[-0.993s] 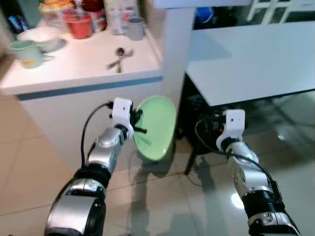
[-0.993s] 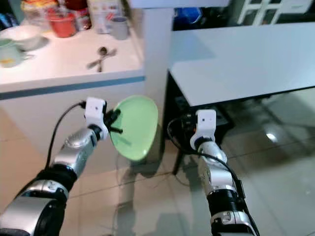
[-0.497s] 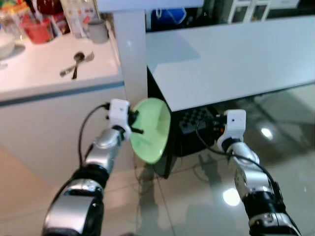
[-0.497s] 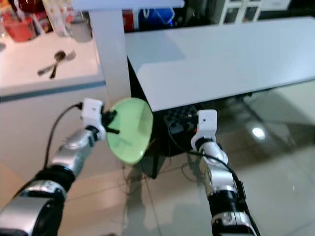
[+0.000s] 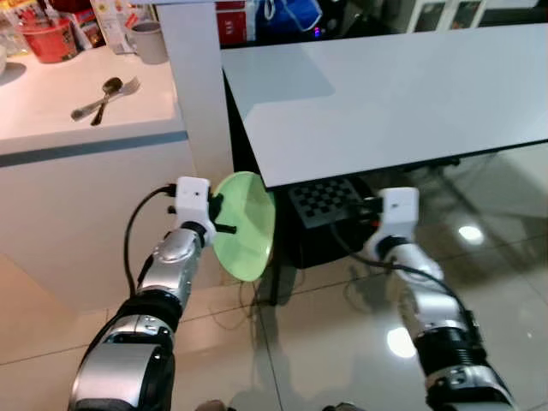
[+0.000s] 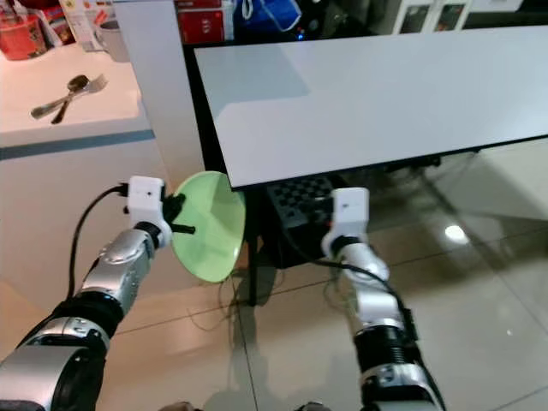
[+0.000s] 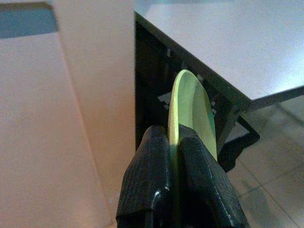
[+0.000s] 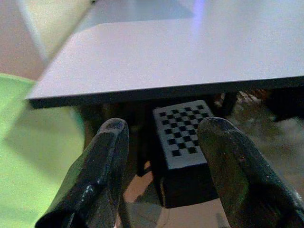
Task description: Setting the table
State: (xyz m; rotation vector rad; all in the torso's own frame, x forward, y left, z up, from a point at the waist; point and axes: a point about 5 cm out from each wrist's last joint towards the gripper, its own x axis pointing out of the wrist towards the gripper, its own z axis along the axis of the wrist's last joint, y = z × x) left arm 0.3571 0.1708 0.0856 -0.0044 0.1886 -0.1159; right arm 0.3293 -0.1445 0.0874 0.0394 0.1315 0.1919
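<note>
We see the left gripper (image 7: pixel 178 156) raised in front of us, its two black fingers (image 7: pixel 149 175) pinching the rim of a light green plate (image 5: pixel 247 224). The plate is held on edge, nearly upright, in the air at about ten o'clock from the right gripper (image 8: pixel 164 156), just below and in front of the near corner of the grey table (image 5: pixel 402 86) — it touches neither the table nor the floor.

The right gripper is held in front of the table's front edge with its fingers spread apart and nothing between them; through the gap we make out a black box with a checkerboard top (image 8: pixel 183 133) sitting beneath the table.

At about eleven o'clock stands a white counter (image 5: pixel 51 107), set apart from the table by a white pillar (image 5: pixel 197 86). On the counter lie a spoon and fork (image 5: pixel 104 92) crossed together, and farther back a grey mug (image 5: pixel 152 41) and a red container (image 5: pixel 50 38). The glossy tiled floor (image 5: pixel 505 257) at three o'clock reflects a ceiling light
</note>
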